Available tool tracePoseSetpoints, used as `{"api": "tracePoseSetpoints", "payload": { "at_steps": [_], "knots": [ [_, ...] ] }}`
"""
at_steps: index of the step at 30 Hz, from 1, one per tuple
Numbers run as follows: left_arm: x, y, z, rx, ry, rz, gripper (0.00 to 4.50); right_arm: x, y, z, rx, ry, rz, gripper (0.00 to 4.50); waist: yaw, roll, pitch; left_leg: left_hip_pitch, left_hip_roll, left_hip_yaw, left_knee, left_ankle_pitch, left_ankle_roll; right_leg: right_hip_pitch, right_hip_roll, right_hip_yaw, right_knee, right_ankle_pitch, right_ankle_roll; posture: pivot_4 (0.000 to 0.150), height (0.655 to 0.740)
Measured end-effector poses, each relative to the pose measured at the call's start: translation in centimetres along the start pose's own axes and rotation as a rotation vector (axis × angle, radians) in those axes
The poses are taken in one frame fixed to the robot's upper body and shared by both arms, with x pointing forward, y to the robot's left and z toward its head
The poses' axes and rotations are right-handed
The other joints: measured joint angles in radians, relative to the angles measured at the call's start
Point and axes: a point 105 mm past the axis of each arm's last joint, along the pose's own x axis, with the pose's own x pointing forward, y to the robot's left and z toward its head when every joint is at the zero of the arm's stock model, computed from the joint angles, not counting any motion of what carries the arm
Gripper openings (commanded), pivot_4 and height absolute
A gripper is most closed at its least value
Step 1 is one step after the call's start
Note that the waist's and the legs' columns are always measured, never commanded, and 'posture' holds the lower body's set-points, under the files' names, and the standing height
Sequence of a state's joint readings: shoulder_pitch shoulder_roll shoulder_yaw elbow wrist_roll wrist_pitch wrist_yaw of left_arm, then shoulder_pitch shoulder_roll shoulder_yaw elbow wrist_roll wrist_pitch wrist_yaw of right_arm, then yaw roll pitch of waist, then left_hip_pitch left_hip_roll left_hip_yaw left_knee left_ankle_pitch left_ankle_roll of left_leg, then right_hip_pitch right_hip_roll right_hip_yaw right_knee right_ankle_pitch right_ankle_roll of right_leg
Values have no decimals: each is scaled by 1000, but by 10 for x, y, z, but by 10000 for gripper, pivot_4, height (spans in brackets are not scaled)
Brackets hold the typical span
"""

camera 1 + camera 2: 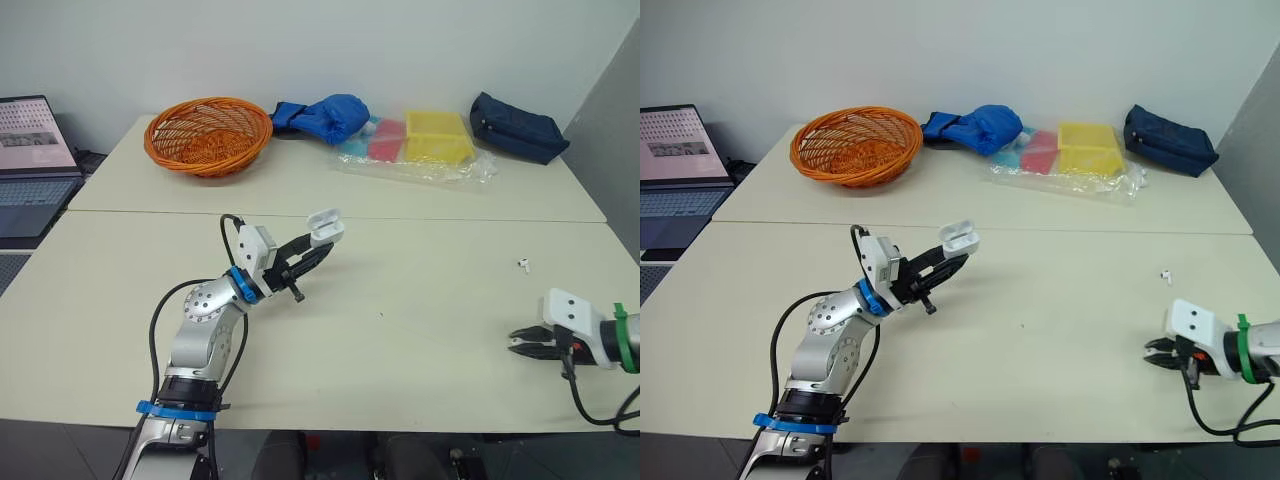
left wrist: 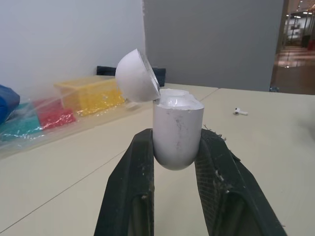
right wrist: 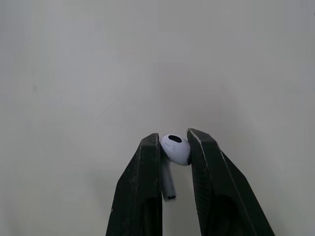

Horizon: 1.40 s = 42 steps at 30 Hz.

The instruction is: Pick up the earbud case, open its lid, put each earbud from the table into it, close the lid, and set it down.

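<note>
The white earbud case (image 1: 325,226) is held above the middle of the table, its lid (image 2: 136,75) flipped open. My left gripper (image 1: 313,246) is shut on its lower body (image 2: 177,132). Near the table's right front edge my right gripper (image 1: 516,341) is shut on a white earbud (image 3: 174,150), its stem hanging between the fingers (image 3: 147,191). A second white earbud (image 1: 523,264) lies on the table to the right, farther back than the right gripper.
At the back stand an orange wicker basket (image 1: 208,135), a blue cloth bundle (image 1: 325,117), a plastic bag with a yellow box (image 1: 435,137) and a dark blue pouch (image 1: 518,127). A laptop (image 1: 35,165) sits off the table's left. A seam (image 1: 400,217) joins two tables.
</note>
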<state>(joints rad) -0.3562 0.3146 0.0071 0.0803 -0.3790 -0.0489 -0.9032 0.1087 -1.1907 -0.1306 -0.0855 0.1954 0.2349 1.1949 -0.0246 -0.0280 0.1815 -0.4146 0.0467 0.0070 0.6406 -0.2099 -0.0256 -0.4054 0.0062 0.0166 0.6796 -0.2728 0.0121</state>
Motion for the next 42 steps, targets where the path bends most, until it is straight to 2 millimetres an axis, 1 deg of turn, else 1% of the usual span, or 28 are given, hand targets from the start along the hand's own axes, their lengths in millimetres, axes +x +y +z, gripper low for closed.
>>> {"api": "tracePoseSetpoints", "payload": {
  "at_steps": [3,5,10,14,20,25,29,31,32,34,39,42],
  "knots": [
    [-2,-2,-1,-8,5,3,7774,-8,-6,-17,-38,115,-24,4303,-2,0,0,0,0,2,1,0,0,0,0,1,0,0,1,1500,7400],
    [-2,-3,-5,-24,15,7,7774,-8,-13,-28,-47,182,-58,4303,-2,0,0,0,0,3,1,0,0,0,0,1,0,1,1,1500,7400],
    [-2,-4,-1,-28,12,14,7774,-12,-14,-33,-77,244,-54,4303,-1,0,0,0,-1,2,1,0,0,0,-1,1,0,1,1,1500,7400],
    [-4,-7,-2,-41,20,18,7774,-18,-10,-43,-51,289,-23,4303,-1,0,0,0,-1,3,1,0,0,0,-1,1,0,1,1,1500,7400],
    [-4,-8,-1,-50,25,23,7774,-20,-8,-47,-18,292,-7,4303,0,0,0,0,-1,2,2,0,0,0,-1,1,0,1,1,1500,7400],
    [-3,-8,-1,-56,28,23,7774,-19,-13,-48,44,271,-22,4303,-1,0,0,0,-1,3,3,0,0,1,-1,1,0,2,3,1500,7400],
    [-3,-8,0,-56,27,21,7774,-18,-15,-49,54,262,-25,4303,-1,-1,0,0,-1,3,4,0,0,1,-1,2,0,3,4,1500,7400],
    [-3,-8,0,-55,27,19,7774,-17,-16,-51,65,257,-29,11459,-2,-2,-1,0,0,3,5,0,0,1,-1,2,0,3,4,1500,7400],
    [-3,-8,0,-55,27,17,7774,-16,-17,-51,65,255,-37,13472,-2,-4,-2,0,0,4,5,0,0,1,-1,2,0,3,4,1500,7400],
    [-3,-8,0,-55,28,14,7774,-17,-19,-51,63,254,-51,20175,-2,-4,-3,0,-1,4,5,0,0,2,-1,3,0,4,4,1500,7400],
    [-3,-9,0,-52,29,5,7774,-17,-19,-52,54,255,-59,20175,-1,-6,-3,0,0,4,5,0,0,2,-1,2,-1,4,4,1500,7400],
    [-5,-9,-4,-61,34,1,7774,-18,-18,-52,58,253,-61,20175,0,-6,-3,0,-1,4,5,0,0,2,-1,2,-1,4,4,1500,7400]
  ]
}}
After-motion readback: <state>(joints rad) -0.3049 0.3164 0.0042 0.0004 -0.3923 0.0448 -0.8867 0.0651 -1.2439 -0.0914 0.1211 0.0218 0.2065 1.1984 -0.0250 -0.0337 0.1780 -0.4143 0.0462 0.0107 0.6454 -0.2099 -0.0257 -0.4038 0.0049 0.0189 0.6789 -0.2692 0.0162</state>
